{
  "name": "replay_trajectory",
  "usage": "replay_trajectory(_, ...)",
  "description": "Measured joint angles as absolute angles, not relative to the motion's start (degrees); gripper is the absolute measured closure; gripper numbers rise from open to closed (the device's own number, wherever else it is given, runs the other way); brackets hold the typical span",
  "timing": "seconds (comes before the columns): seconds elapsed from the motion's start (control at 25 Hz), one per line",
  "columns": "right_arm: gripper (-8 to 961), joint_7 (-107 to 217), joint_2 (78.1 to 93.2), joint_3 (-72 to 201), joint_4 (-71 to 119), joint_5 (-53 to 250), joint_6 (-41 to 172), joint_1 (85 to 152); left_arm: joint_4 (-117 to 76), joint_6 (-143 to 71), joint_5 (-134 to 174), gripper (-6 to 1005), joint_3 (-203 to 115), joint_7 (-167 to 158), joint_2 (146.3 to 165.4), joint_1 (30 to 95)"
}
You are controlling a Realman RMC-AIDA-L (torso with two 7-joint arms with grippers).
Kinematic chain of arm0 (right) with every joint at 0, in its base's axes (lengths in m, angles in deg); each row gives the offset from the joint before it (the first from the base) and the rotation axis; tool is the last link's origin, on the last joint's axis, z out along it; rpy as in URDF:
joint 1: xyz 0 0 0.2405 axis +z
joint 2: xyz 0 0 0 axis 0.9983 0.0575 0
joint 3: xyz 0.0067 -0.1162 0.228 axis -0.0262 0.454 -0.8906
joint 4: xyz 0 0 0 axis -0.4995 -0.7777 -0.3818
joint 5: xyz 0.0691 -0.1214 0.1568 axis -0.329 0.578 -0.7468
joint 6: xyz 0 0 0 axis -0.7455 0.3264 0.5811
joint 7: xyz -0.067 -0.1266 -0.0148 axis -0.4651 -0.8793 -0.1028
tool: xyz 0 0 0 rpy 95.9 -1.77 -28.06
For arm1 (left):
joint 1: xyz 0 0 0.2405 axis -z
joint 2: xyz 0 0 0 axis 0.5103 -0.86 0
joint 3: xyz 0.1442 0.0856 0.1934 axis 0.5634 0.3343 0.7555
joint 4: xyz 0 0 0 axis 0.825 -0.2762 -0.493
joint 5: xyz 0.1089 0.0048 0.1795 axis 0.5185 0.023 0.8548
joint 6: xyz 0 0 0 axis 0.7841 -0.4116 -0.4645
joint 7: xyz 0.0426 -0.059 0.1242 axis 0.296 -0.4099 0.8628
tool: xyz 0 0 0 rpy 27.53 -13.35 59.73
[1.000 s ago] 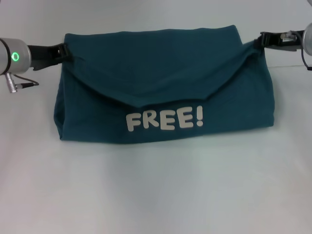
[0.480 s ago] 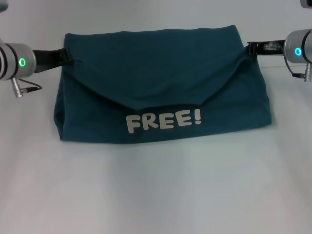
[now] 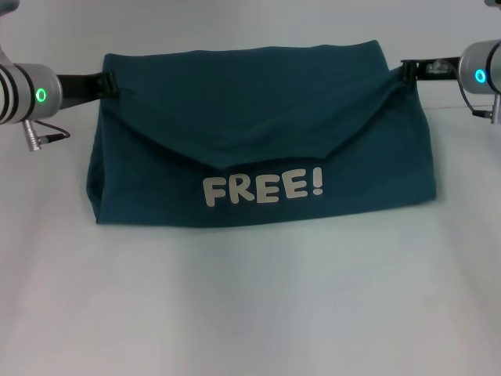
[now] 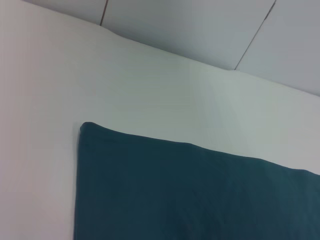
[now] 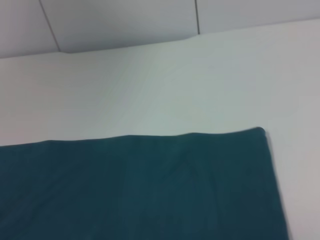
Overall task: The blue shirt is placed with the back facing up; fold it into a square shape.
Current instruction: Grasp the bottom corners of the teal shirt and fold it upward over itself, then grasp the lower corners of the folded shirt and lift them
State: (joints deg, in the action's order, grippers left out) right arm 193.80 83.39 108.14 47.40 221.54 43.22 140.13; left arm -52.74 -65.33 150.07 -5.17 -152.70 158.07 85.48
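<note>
The blue shirt (image 3: 262, 149) lies folded at the centre of the white tabletop (image 3: 250, 305), a flap draped over it above the white "FREE!" lettering (image 3: 263, 189). The left gripper (image 3: 111, 81) pinches its corner at ten o'clock with narrow jaws. The right gripper (image 3: 405, 70) grips the two o'clock corner likewise.

A plain white table (image 3: 250, 313) fills the head view, its surface smooth but for a thin seam line to the right of the shirt. In both wrist views a pale panelled wall (image 4: 200, 30) rises just past the table's far edge, its panels divided by thin dark seams (image 5: 197, 16).
</note>
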Motion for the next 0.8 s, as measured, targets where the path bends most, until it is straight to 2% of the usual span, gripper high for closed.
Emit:
replay_trajectory(0.56,882,193.42,83.38,110.24,46.9,223.29,43.01,140.18,-51.85,-64.21,150.04,947,-4.28,-153.72,158.09,85.13)
replay_trajectory(0.64,835,194.37,83.37,110.02,46.64,224.97,43.35,140.18,-51.61,-63.89,149.77,947,-4.42,-153.79,158.08,85.01)
replay_trajectory(0.8,740,195.16,83.28,109.6,46.71,225.38,43.31,139.86,-51.46,-63.6,149.56,780,-6.03,-153.88,158.05,84.55)
